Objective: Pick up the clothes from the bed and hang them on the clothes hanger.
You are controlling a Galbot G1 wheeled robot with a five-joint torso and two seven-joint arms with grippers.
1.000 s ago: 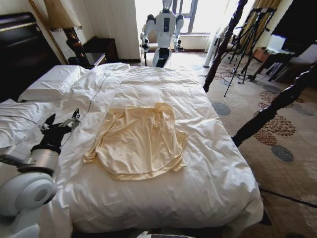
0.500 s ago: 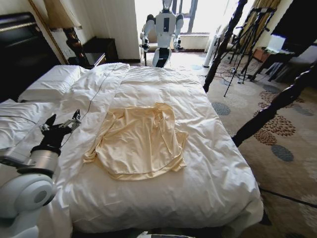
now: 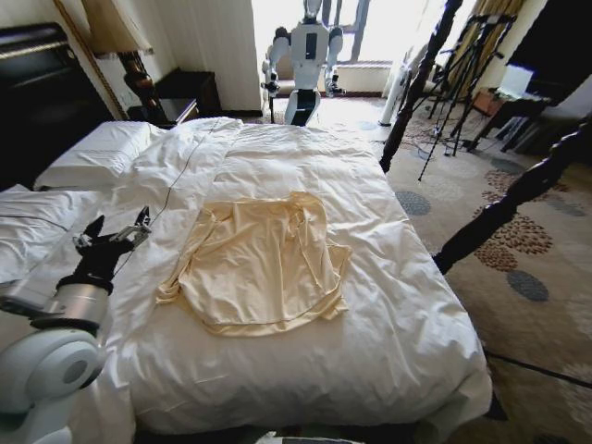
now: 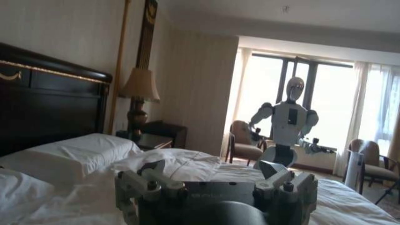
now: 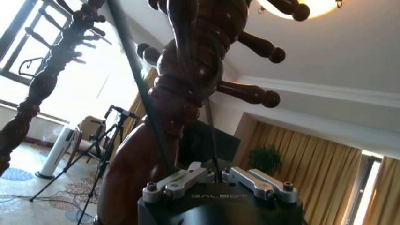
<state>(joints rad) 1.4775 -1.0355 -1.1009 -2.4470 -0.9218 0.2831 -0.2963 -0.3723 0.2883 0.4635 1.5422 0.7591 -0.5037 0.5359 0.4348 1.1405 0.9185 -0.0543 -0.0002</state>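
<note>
The clothes point(image 3: 264, 264), a pale yellow garment, lie spread flat on the middle of the bed point(image 3: 370, 185) with its white duvet. My left gripper point(image 3: 116, 229) hovers open over the duvet's left side, a short way left of the garment and not touching it. In the left wrist view the left gripper point(image 4: 212, 171) is spread wide with nothing in it, above the bed point(image 4: 350, 201). In the right wrist view my right gripper point(image 5: 216, 176) has its jaws nearly together on thin dark rods, the clothes hanger point(image 5: 140, 89), in front of a turned wooden post point(image 5: 181, 93).
White pillows point(image 3: 97, 153) lie at the bed's left by the dark headboard, with a nightstand point(image 3: 171, 106) behind. Dark coat racks stand along the right edge. Another robot point(image 3: 305, 55) stands beyond the bed, with tripods point(image 3: 462, 65) on the patterned carpet at right.
My left arm has stayed nearly in place, its gripper still open. The garment lies as before.
</note>
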